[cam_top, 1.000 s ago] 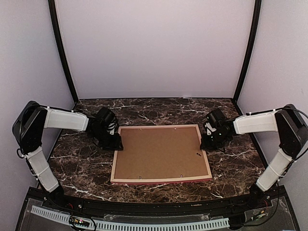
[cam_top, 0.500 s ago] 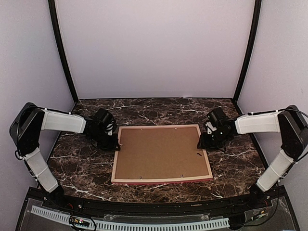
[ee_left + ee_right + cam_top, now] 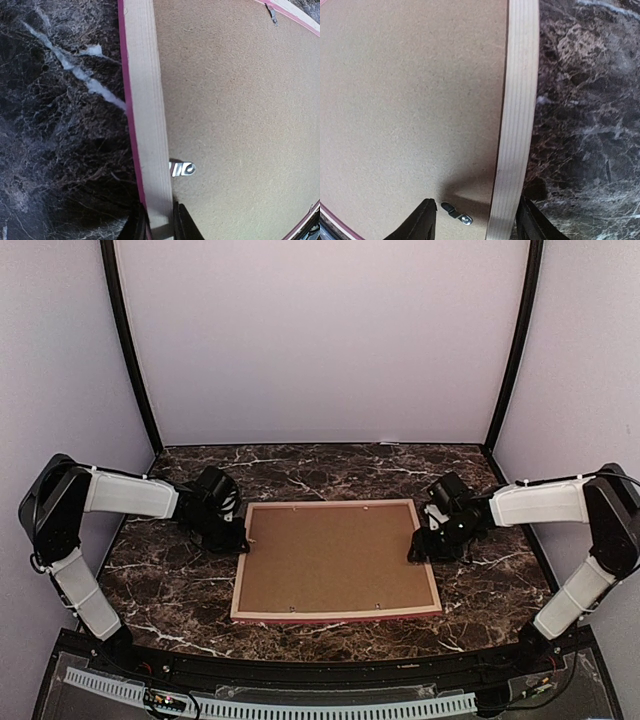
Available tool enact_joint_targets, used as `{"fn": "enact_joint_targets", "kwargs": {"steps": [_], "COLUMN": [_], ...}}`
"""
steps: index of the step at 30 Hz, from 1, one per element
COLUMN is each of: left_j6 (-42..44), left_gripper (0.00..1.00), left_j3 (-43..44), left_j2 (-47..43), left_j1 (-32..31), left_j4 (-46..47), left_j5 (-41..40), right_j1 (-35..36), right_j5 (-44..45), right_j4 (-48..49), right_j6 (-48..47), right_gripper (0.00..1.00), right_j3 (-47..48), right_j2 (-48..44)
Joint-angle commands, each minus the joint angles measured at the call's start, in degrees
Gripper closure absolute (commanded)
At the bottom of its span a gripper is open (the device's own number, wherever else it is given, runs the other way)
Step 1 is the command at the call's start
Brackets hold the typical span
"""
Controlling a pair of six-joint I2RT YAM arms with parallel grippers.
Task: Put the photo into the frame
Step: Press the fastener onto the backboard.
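Note:
The frame [image 3: 240, 585] lies face down in the middle of the table, its light wood back rails up and a pink edge showing. A plain brown backing board [image 3: 335, 558] fills it. The photo is hidden. My left gripper [image 3: 238, 543] is shut on the frame's left rail [image 3: 145, 100], one finger on each side, just below a metal turn clip [image 3: 182, 169]. My right gripper [image 3: 418, 552] stands open astride the right rail [image 3: 517, 100]. Its left finger [image 3: 422, 222] is over the board beside a dark turn clip [image 3: 456, 213], and its right finger [image 3: 532, 225] is outside the rail.
The frame rests on a dark marble tabletop [image 3: 330, 465] enclosed by pale walls with black corner posts. Small metal clips [image 3: 376, 605] dot the backing board near its front edge. A black ledge with a white strip [image 3: 300, 705] runs along the near edge.
My left gripper has closed onto the left rail. My right gripper has opened and slid a little nearer along the right rail. The frame has stayed in place.

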Motion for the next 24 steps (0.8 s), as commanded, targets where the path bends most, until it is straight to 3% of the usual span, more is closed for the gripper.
{"fn": "enact_joint_targets", "kwargs": {"steps": [1, 10, 24], "left_j6": [0.7, 0.6, 0.8], "left_gripper": [0.87, 0.9, 0.91], "left_j3": [-1.8, -1.8, -1.3], "left_j2": [-0.3, -0.2, 0.2], "left_j1": [-0.9, -1.0, -1.1], "left_j4": [-0.2, 0.0, -0.5], "left_j5": [1.0, 1.0, 1.1], "right_j1": [1.9, 3.1, 2.5], "right_j5": [1.1, 2.5, 3.3], "right_j4": [-1.6, -1.5, -2.2], "right_j6": [-1.1, -1.6, -0.5], "right_gripper": [0.44, 0.46, 0.65], "right_j3": [-0.9, -1.3, 0.7], "right_j2": [-1.7, -0.5, 2.2]}}
